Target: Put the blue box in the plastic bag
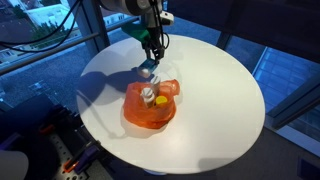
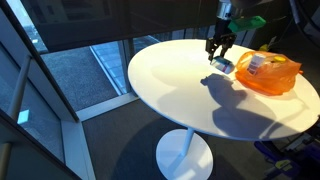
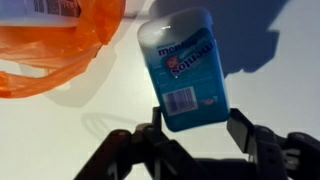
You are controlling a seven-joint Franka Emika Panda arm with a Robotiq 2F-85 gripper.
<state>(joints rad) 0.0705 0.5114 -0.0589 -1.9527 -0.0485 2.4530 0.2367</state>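
One blue box [image 3: 181, 72] sits pinched in my gripper [image 3: 196, 127], beside the plastic bag [image 3: 60, 35]; I should carry it over the bag's mouth before letting go.

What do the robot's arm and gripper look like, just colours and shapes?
The gripper is matte black, with two blocky fingers on angular hinged linkages; no markings show on it in the wrist view. In an exterior view the arm above it is pale grey-white and rounded. Black cables loop beside it.
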